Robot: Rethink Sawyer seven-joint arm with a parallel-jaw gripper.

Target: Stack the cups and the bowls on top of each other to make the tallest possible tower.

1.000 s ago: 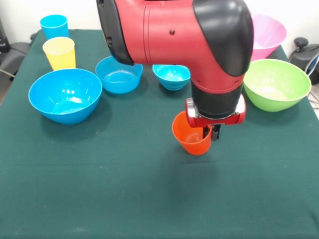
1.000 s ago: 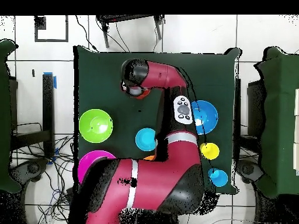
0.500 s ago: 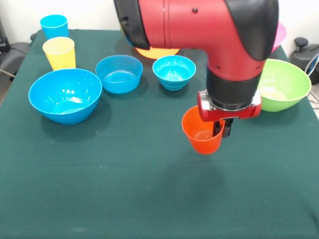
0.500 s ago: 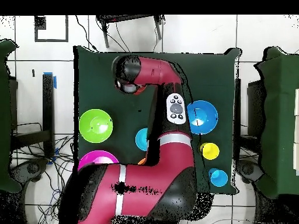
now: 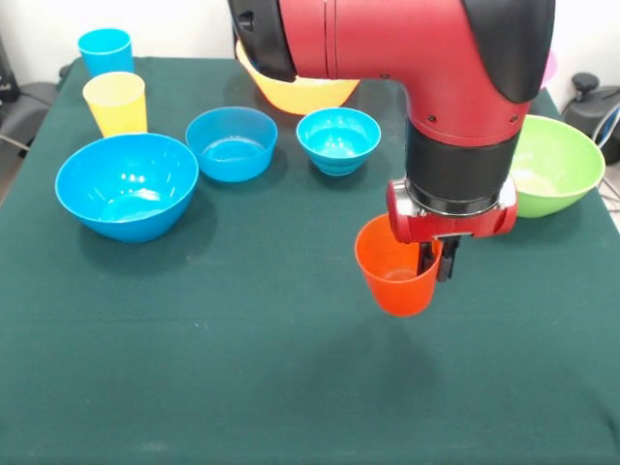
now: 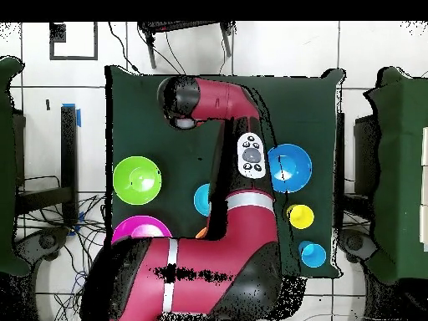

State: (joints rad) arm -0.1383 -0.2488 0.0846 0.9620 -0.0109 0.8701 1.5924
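My gripper is shut on the rim of the orange-red ribbed cup, one finger inside and one outside. The cup hangs upright just above the cloth, right of centre. The yellow cup and sky blue cup stand at the far left. A large blue bowl, a medium blue bowl and a small ridged blue bowl sit in a row. Behind the arm are the yellow-orange bowl, the green bowl and a sliver of the pink bowl. No tower shows.
From overhead the arm covers the table's middle and hides the held cup. The green bowl and pink bowl lie to its left, the large blue bowl, yellow cup and blue cup to its right.
In the front view the gripper has carried the orange-red cup rightward and toward the camera. The arm's swing has uncovered the yellow-orange bowl.
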